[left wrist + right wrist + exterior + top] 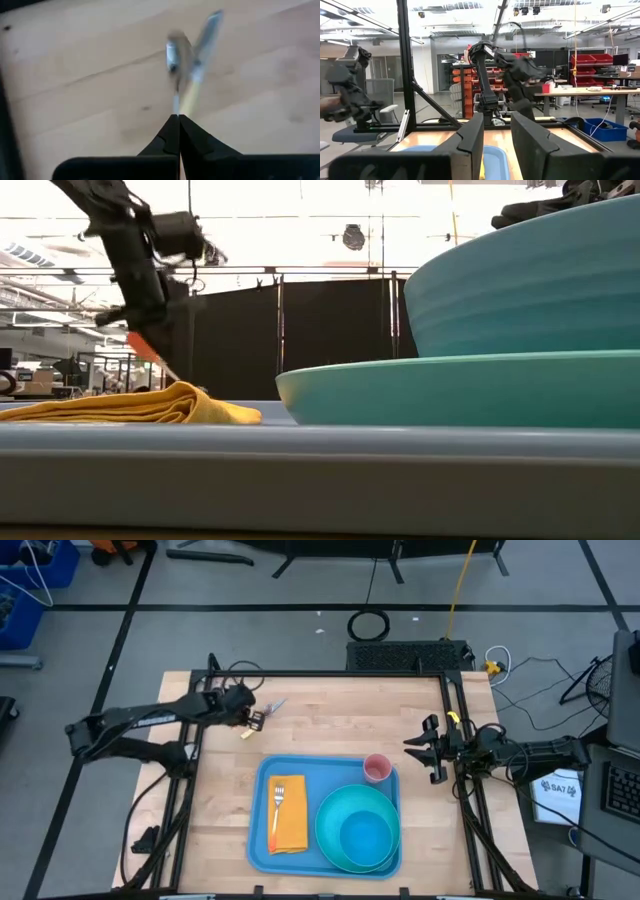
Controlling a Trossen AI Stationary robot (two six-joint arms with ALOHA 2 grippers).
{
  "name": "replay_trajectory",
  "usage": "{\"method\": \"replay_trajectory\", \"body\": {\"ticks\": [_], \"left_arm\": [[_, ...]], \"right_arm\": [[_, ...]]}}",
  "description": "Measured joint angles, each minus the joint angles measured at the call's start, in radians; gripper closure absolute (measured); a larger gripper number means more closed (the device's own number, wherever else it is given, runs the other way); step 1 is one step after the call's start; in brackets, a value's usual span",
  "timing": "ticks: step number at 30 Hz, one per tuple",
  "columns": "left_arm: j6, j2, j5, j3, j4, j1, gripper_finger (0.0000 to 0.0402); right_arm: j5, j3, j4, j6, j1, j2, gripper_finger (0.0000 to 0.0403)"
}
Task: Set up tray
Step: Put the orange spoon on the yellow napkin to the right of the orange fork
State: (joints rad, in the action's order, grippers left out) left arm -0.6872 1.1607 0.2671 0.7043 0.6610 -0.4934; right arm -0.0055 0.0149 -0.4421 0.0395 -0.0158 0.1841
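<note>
The blue tray (262,852) lies at the table's near middle. On it are a folded yellow napkin (291,828) with a fork (278,804), a turquoise plate (328,832) carrying a bowl (366,836), and a pink cup (377,768). My left gripper (258,720) is at the far left of the table, beyond the tray, shut on a utensil (275,706) with a yellow-orange handle and a metal end. My right gripper (428,750) waits mostly shut at the table's right edge. My left gripper pinches the utensil's yellow-orange handle (188,102) between its two fingertips (170,131). The fingers slant downward from the table's left side. The utensil sticks out past the fingertips with its metal end (210,27) leading. In the low view the handle (146,346) shows above the table.
In the left wrist view a second blurred grey shape (173,51) shows beside the utensil; what it is I cannot tell. Bare wood lies between the tray's far rim and the table's far edge. Black frame posts stand along the table's left and right sides.
</note>
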Motion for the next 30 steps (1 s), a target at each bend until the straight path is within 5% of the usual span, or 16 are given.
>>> {"method": "replay_trajectory", "body": {"ticks": [11,20,30], "left_arm": [[-0.142,-0.059,0.011,0.002,0.042,0.203,0.04],[-0.251,0.069,-0.051,0.002,-0.077,0.208,0.0383],[0.032,0.197,-0.201,0.003,-0.174,0.102,0.0274]], "right_arm": [[0.001,0.0,-0.002,0.003,0.0,0.0,0.0314],[0.003,0.0,-0.003,0.002,0.0,0.0,0.0314],[0.001,0.0,-0.001,0.019,0.0,0.0,0.0314]]}}
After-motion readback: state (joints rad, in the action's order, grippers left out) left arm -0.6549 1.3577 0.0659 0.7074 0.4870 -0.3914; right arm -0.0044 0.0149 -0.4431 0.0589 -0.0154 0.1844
